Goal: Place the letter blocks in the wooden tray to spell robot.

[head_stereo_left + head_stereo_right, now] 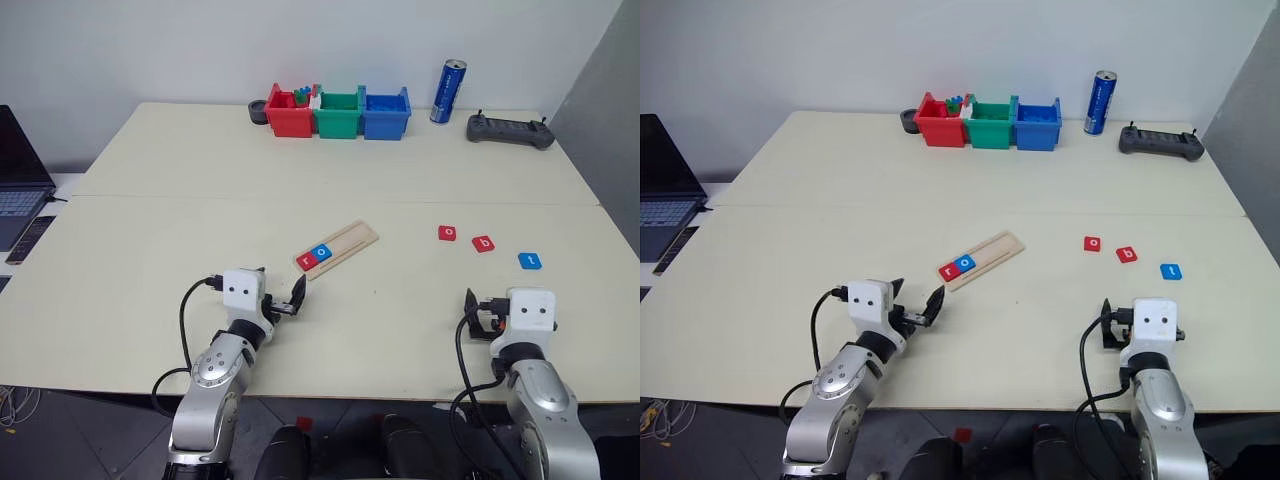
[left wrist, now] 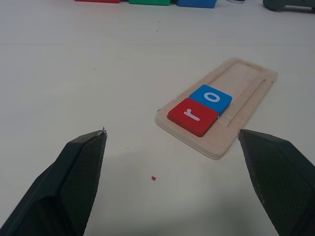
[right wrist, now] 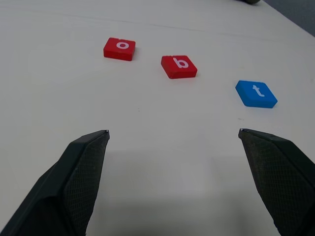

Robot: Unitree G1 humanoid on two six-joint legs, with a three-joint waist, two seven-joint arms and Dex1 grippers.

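Tray (image 2: 246, 93) holding red r (image 2: 193, 115), blue o (image 2: 211, 97); red b (image 3: 179, 66), red o (image 3: 119, 48), blue t (image 3: 256, 93) left on table; left gripper (image 2: 179, 172) and right gripper (image 3: 174, 172) spread, empty.

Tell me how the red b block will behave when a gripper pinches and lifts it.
The red b block looks like a stiff, solid tile, so it probably won't flex. It lies flat and low on the table, so it likely slides rather than tips or rolls. Its thin edges offer little to pinch and might slip.
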